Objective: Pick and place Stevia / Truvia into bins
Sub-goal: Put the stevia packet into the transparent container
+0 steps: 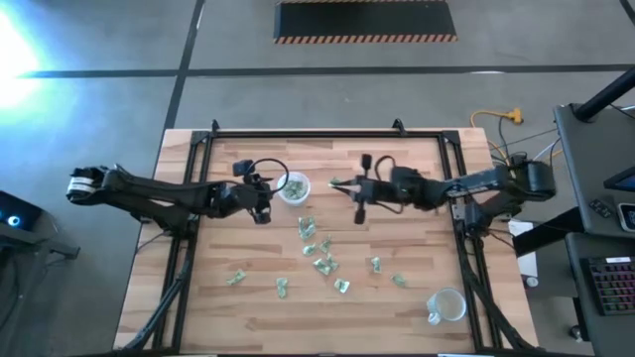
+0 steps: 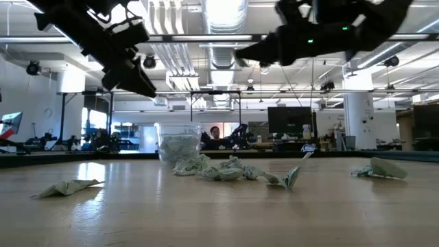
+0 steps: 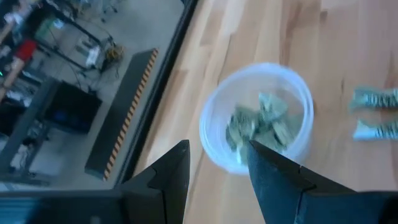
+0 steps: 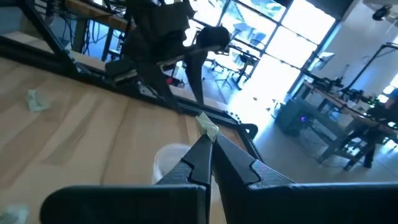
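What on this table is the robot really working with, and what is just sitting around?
In the job:
- right gripper, shut on a sachet
- left gripper, open above the part-filled cup
- loose sachets on the wooden table
- second cup near the table's corner

Just lying about:
- yellow cable on the floor
- keyboard on a side desk
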{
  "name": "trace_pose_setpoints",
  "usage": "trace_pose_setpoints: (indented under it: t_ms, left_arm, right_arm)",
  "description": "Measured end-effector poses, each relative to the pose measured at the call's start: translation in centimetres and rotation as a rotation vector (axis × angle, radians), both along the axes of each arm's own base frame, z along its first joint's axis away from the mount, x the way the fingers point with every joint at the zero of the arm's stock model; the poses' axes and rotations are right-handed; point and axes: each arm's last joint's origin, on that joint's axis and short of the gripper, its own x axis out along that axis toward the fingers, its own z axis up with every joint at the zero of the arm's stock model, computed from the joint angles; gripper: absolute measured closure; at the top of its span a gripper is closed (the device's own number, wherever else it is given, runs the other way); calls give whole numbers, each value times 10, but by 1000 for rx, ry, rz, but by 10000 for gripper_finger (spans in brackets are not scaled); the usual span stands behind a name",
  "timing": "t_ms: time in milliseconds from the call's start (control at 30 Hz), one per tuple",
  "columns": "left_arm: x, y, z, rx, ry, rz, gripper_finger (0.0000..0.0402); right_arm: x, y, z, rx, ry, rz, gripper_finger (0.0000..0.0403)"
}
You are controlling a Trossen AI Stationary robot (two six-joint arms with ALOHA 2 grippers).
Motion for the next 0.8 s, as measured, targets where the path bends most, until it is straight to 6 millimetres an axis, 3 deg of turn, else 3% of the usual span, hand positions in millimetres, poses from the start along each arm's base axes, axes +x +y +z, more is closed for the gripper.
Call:
trace_pose_setpoints:
  t_ms: [400,633,800]
  left_arm:
    - [-19,0,-5,-96,60,89,258]
    - [-18,0,-6,-97,66,91,258]
    - [-19,0,-6,-101,69,94,258]
  right_arm:
    - [88,-40,-18,41,209,-52,394]
    - [115,-48,-30,83,315,11,394]
    - [123,-53,-38,95,368,5,394]
